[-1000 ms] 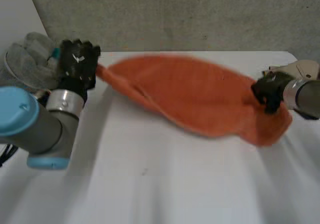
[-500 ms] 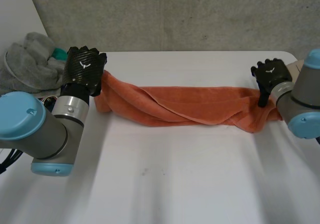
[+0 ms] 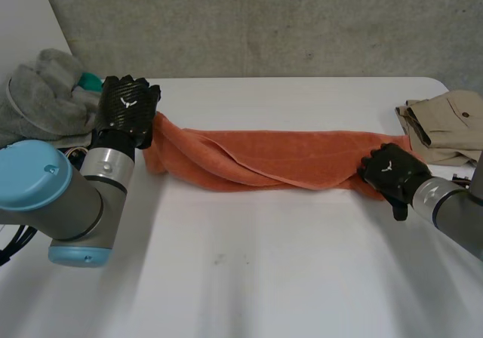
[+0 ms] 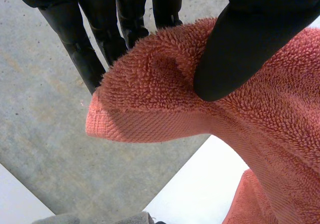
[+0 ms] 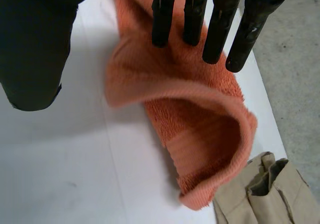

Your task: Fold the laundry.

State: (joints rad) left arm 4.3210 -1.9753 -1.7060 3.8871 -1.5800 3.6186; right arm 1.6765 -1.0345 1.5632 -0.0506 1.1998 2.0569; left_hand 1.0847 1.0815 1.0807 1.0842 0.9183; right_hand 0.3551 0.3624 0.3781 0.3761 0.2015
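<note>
On white table (image 3: 264,278), ropy orange terry towel (image 3: 287,161)

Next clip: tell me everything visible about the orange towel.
The orange terry towel lies bunched into a long twisted roll across the white table. The left hand pinches a hemmed corner at one end, thumb on the pile; the right hand, fingers straight, is at the other end, which curls over beside tan clothing.

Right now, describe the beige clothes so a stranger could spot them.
Look at the edge of the white table on the robot's right. Past the right hand and the end of the orange towel lies a folded garment. It alone is tan, with a pocket flap; the pile opposite is grey.
</note>
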